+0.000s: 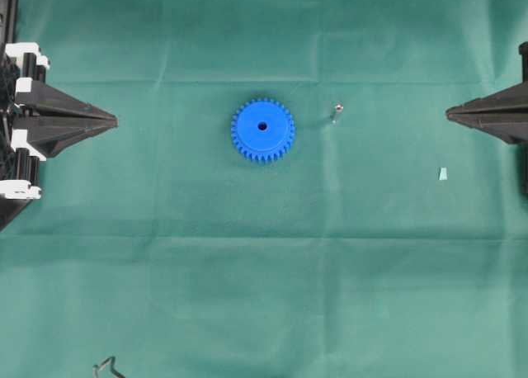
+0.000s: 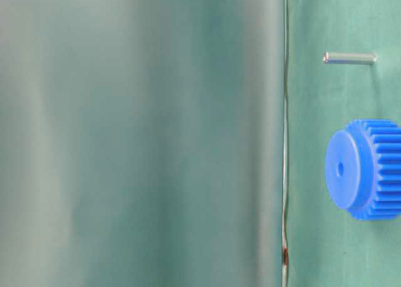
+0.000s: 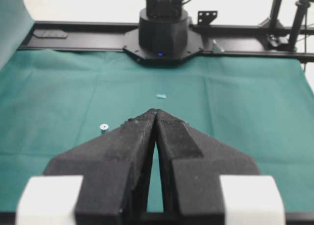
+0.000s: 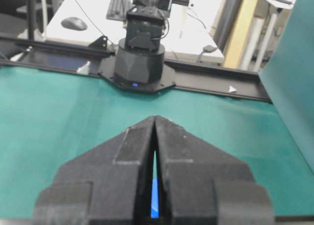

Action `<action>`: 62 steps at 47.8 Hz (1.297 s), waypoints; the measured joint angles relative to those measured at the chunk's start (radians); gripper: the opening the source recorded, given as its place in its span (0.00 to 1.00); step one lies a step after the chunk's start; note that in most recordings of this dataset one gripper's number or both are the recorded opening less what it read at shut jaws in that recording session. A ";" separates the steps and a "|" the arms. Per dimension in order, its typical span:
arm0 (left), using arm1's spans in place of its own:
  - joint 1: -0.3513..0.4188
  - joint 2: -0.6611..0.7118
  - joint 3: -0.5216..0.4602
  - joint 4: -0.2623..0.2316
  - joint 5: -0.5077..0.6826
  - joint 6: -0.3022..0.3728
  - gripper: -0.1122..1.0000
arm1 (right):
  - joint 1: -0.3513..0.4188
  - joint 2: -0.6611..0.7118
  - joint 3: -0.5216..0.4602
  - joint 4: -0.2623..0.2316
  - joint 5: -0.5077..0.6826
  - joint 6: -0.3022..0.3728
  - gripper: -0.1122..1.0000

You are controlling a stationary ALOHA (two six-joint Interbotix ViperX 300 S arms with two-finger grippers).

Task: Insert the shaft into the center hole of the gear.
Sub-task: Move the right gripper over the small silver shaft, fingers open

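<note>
My right pincer (image 1: pixel 450 111) is clenched empty, so I'll spread it, then pinch the upright shaft (image 1: pixel 337 111) ahead squarely, beside the gear (image 1: pixel 262 129).

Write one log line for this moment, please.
left claw shut, empty | right claw shut, empty | gear flat on cloth, hole empty | shaft beside gear, apart

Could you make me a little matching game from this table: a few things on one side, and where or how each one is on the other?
Things:
1. gear
2. shaft
3. pale scrap
4. left gripper

States:
A. shut, at the left edge
B. lying flat, middle of the cloth
C. nearest the right gripper
D. just right of the gear

Pairs: 1-B, 2-D, 3-C, 4-A
</note>
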 measured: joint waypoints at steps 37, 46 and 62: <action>-0.003 -0.005 -0.025 0.025 0.075 0.017 0.10 | -0.190 0.390 -0.152 0.029 0.302 0.021 0.24; -0.003 -0.005 -0.026 0.026 0.081 0.018 0.10 | -0.236 0.581 -0.212 0.028 0.302 0.020 0.71; -0.003 -0.005 -0.026 0.025 0.120 0.017 0.10 | -0.262 0.813 -0.275 0.025 0.281 0.021 0.94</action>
